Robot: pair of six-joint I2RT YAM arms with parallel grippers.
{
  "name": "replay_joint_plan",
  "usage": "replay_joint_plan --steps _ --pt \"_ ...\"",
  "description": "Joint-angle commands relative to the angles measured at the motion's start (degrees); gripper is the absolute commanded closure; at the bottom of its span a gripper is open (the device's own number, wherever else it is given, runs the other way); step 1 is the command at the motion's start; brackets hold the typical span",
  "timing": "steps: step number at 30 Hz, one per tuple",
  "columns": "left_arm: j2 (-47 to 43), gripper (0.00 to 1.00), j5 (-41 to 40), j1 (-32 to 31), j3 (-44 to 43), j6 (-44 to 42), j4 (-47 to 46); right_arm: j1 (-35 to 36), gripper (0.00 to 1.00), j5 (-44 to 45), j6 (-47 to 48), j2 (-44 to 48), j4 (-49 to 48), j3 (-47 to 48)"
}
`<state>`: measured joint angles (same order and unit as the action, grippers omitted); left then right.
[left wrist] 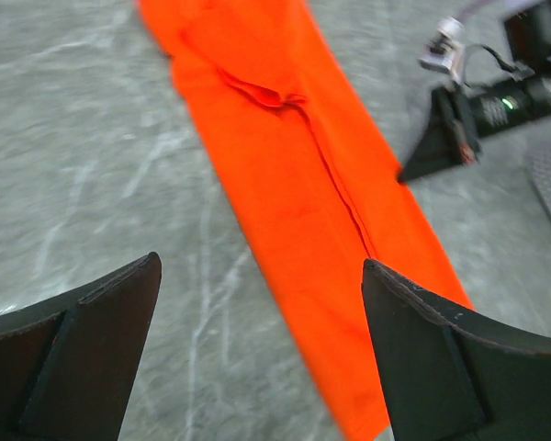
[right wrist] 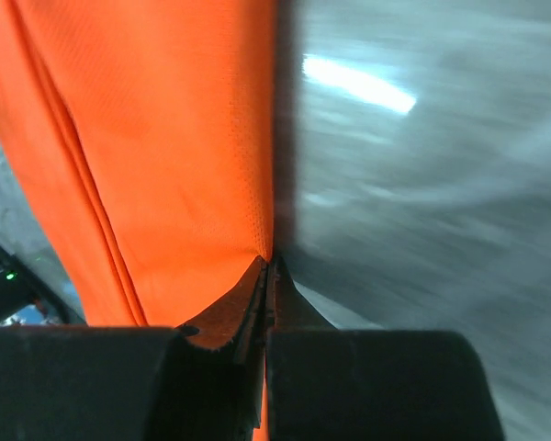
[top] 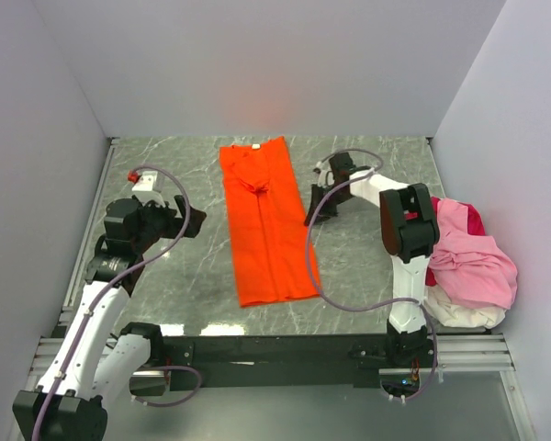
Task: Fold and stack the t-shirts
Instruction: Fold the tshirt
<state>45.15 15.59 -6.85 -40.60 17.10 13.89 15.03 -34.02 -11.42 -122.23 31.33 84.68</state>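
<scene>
From the top camera, the orange t-shirt (top: pixel 264 225) lay flat on the marble table (top: pixel 367 266) as a long narrow strip, collar at the far end and both sides apparently folded in. The right gripper (top: pixel 309 219) was down at the strip's right edge, about midway along. The left gripper (top: pixel 195 223) hung well to the left, apart from the cloth. A heap of pink, magenta and white t-shirts (top: pixel 473 262) waited at the table's right edge.

From the left wrist, the fingers were spread wide with nothing between them, looking down along the orange strip at bare marble, with the right gripper visible beyond the far edge.

From the right wrist, the jaws were pressed together right at the shirt's edge, and a sliver of orange appeared to be caught between them, so I'd call that a pinch on the hem.

My read is that the lengthwise fold was in hand. The next move likely calls for the left gripper to take the opposite edge level with the right, so both can carry one end over without skewing.
</scene>
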Motion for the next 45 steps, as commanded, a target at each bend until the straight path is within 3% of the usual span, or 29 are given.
replay_joint_plan --steps 1,3,5,8,14,19,23,29,30,31,32,33,34,36,41,45 --pt "0.64 0.04 13.46 -0.18 1.05 -2.25 -6.24 -3.42 1.00 4.31 6.75 2.00 8.21 2.50" --pt "0.82 0.04 15.60 -1.14 1.92 -2.51 -8.08 -4.74 0.99 4.40 9.21 2.09 11.27 4.17" --pt "1.08 0.04 16.49 -2.89 2.28 -2.78 -9.14 -5.53 0.89 4.05 10.98 1.48 14.88 6.79" --pt "1.70 0.05 14.13 -8.86 2.81 -5.23 -9.67 -5.54 0.81 4.92 17.03 4.00 18.24 6.29" --pt "4.07 0.09 7.89 -23.72 4.12 -9.45 -9.50 -5.62 0.76 8.97 23.70 15.79 14.73 0.84" --pt "6.09 0.10 -0.55 -38.12 5.00 -13.32 -9.23 -5.89 0.77 -0.76 38.82 26.22 19.11 -0.92" --pt "9.60 0.09 -10.12 -48.76 4.30 -15.60 -9.41 -6.06 0.73 -8.33 51.54 36.78 17.71 -8.38" --pt "18.21 0.11 -21.30 -62.65 1.40 -19.29 -9.85 -5.97 0.72 -12.65 58.26 54.71 4.84 -22.61" --pt "20.57 0.11 -22.44 -63.54 1.31 -19.47 -10.20 -5.97 0.65 -12.56 58.18 57.26 1.57 -25.16" --pt "21.64 0.11 -23.76 -64.33 1.23 -19.48 -10.55 -6.06 0.46 -12.74 56.09 62.42 -2.11 -30.75" --pt "22.52 0.12 -24.73 -65.91 1.40 -19.74 -10.90 -5.97 0.34 -13.43 54.59 64.91 -9.72 -33.85" --pt "24.36 0.12 -25.52 -66.53 1.40 -19.74 -11.25 -5.97 0.16 -14.66 54.05 68.58 -12.15 -38.58" --pt "25.16 0.12 -26.22 -67.06 1.31 -19.74 -11.51 -5.97 0.10 -15.98 55.27 69.49 -12.87 -39.59" --pt "27.00 0.12 -27.72 -68.56 1.14 -19.74 -11.52 -5.71 0.07 -19.05 57.29 67.76 -7.54 -39.16" --pt "27.63 0.12 -29.65 -69.96 3.58 -18.51 -13.18 -5.89 0.07 -20.48 78.37 65.46 10.65 -36.43" --pt "26.75 0.11 -31.67 -70.93 5.17 -20.52 -16.69 -5.80 0.06 -16.88 96.03 68.00 14.63 -43.09"
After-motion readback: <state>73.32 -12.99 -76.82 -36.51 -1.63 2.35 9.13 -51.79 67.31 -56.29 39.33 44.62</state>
